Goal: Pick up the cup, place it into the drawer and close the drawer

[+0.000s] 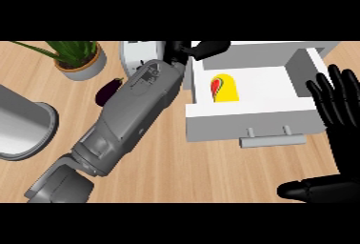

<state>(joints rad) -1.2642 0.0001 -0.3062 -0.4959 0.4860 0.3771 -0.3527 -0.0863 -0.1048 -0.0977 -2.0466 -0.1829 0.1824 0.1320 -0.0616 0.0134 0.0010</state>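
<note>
- The surface is a light wooden counter [211, 171] with the grain running from far to near, seen from steeply above.
- A white drawer [239, 125] stands pulled open at upper right, its front panel facing the near edge and carrying a grey bar handle [273, 140].
- The cup [225, 88] lies on its side on the drawer's white floor, in the left part of the compartment, near the left wall.
- The cup is yellow with a red patch on its left side; its long axis runs from far to near, rounded end toward the far side and straight end toward the drawer front. Which end is the mouth I cannot tell.
- The left forearm [130, 112] crosses the counter diagonally from lower left to the drawer's far left corner.
- The left hand [200, 48] sits at that corner, above the cup and apart from it; its fingers look curled with nothing seen in them.
- The right hand [341, 119] shows at the right edge, just beside the drawer, fingers straight and spread, thumb out to the left lower down, holding nothing.
- A potted plant [77, 57] stands at upper left, with a dark aubergine [107, 90] lying near it.
- A grey metal pot [21, 124] lies at the left edge.
- A white boxy object [141, 55] sits behind the left forearm, partly hidden.
</note>
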